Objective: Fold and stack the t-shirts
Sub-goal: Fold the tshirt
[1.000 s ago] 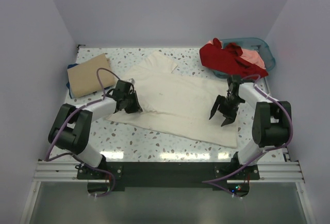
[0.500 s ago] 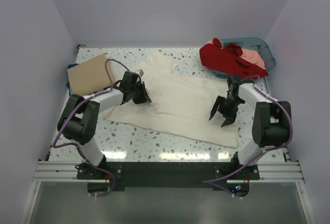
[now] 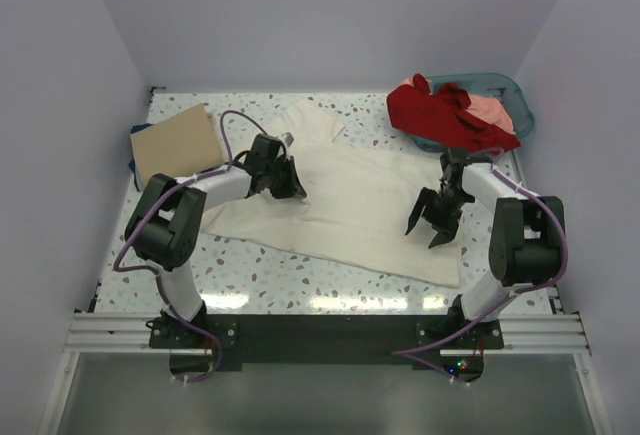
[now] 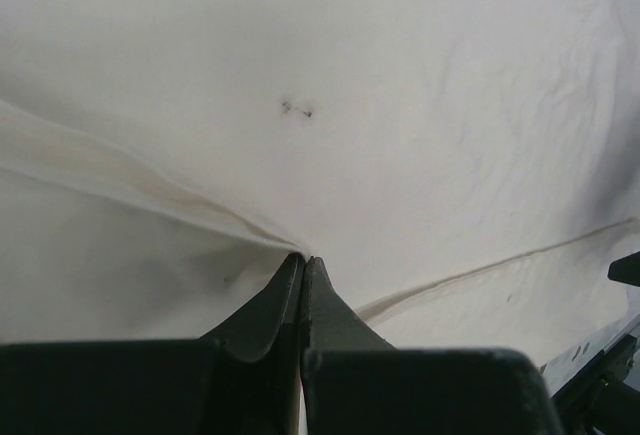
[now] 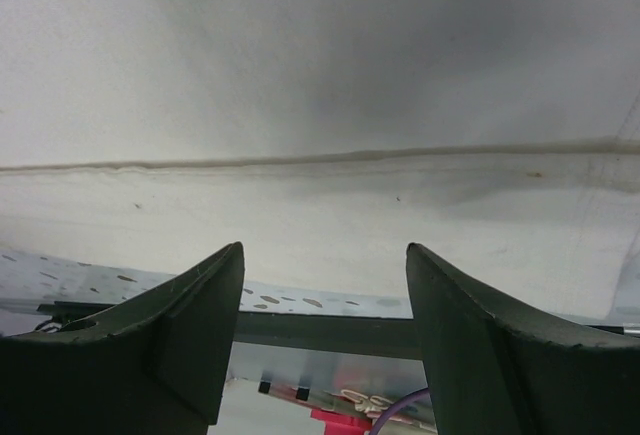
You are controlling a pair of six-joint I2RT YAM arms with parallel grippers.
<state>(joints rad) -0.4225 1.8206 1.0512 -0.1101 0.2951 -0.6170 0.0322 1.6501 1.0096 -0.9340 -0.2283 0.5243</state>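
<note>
The large cream t-shirt (image 3: 350,195) lies spread across the middle of the table. My left gripper (image 3: 290,187) is shut on a fold of the cream t-shirt (image 4: 300,105) at its left side, with the cloth pinched between the fingertips (image 4: 303,260). My right gripper (image 3: 425,230) hangs open and empty over the shirt's right part (image 5: 320,75). A folded tan t-shirt (image 3: 175,145) lies at the back left on a dark blue one (image 3: 135,140). A red t-shirt (image 3: 440,110) and a salmon-pink one (image 3: 490,110) hang over the basket.
The teal plastic basket (image 3: 520,100) stands at the back right corner. White walls enclose the table on three sides. The metal rail (image 3: 320,330) with the arm bases runs along the near edge.
My left gripper has moved right and toward the back, dragging the pinched fold of the shirt along. The right arm has not moved.
</note>
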